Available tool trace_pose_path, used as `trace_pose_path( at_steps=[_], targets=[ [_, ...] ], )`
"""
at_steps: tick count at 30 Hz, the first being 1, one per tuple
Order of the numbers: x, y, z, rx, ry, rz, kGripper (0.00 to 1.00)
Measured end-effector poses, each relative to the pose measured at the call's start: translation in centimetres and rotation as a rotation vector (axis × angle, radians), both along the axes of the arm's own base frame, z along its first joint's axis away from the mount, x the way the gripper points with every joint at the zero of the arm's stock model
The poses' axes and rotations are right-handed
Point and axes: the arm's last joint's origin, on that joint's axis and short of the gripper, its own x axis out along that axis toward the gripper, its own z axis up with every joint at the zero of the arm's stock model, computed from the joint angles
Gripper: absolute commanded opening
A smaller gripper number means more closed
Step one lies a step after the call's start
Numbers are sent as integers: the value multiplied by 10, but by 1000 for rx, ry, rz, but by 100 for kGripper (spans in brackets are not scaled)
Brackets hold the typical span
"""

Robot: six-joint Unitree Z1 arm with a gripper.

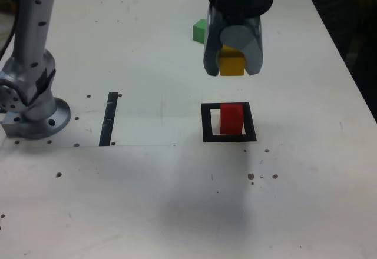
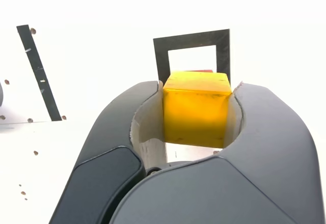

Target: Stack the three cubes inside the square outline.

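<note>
My gripper hangs above the table, shut on the yellow cube, which shows between the two grey fingers. In the wrist view the yellow cube fills the gap between the jaws. The red cube stands inside the black square outline, just nearer the camera than the gripper and below it. Over the yellow cube, the wrist view shows the square outline and a thin sliver of the red cube. The green cube rests on the table behind the gripper, toward the exterior view's left.
The arm's grey base is bolted at the exterior view's left. A narrow black strip lies between the base and the square outline. Small screw holes dot the white table.
</note>
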Motion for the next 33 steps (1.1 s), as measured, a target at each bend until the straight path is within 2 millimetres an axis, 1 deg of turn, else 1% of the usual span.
trace_pose_path(
  at_steps=[6, 12, 17, 33],
  targets=[
    [11, -5, -20, -49, 46, 16, 17],
    [11, -7, -29, -73, 83, 20, 18],
    [15, -7, -47, -62, 128, 28, 19],
    [18, -8, -55, -65, 89, 32, 20]
  ],
)
